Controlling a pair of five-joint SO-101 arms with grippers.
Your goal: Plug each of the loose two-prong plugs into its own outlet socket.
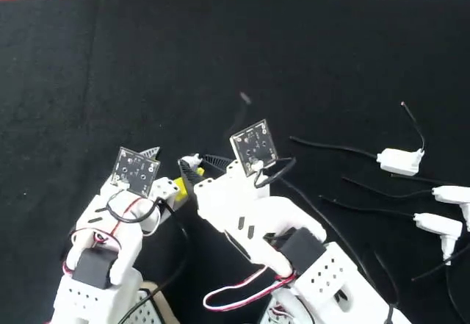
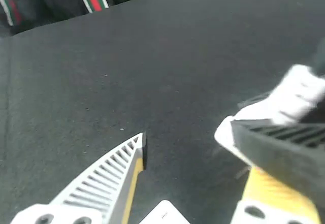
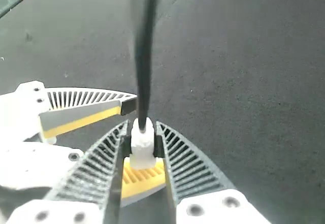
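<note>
Clamping white plug (image 3: 142, 150) by body, right gripper (image 3: 141, 127) leaves cable (image 3: 144, 46) free; left gripper (image 2: 203, 153) beside plug, spread wide, empty, likely awaiting handover.

Prongs of the plug (image 3: 142, 148) sit hidden within the right tool (image 3: 141, 126).

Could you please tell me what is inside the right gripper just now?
The right gripper is shut on a white plug, its black cable running out ahead. The plug's prongs cannot be seen, hidden down between the fingers.
</note>
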